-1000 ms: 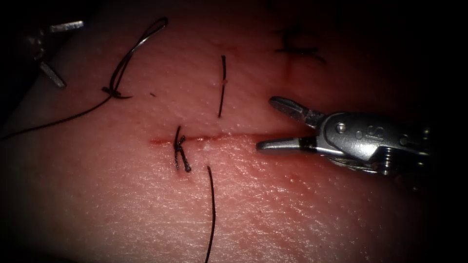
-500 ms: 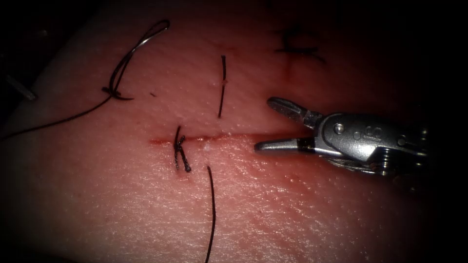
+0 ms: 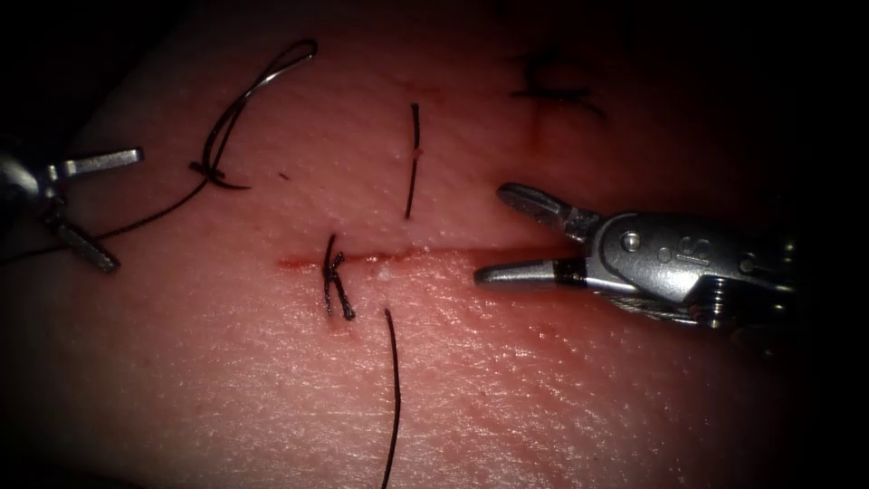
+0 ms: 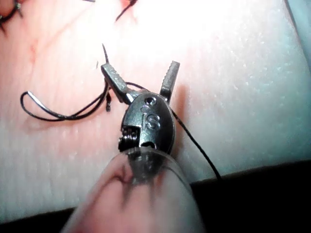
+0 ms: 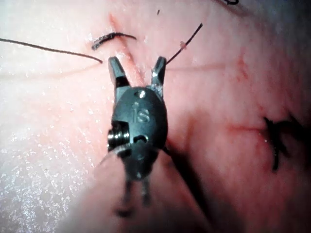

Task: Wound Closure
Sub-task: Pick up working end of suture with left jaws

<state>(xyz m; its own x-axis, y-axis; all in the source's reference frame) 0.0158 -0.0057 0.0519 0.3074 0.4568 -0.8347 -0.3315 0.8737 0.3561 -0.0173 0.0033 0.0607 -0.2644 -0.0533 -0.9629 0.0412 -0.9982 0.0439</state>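
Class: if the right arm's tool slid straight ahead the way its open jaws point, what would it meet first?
Probably the knotted stitch across the cut; the right tool, holding nothing, points left along it. Its height above the tissue is unclear.

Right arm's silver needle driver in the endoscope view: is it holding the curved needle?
No: the right arm's silver needle driver has its jaws spread open and empty over the cut, while the curved needle lies on the tissue far to the left.
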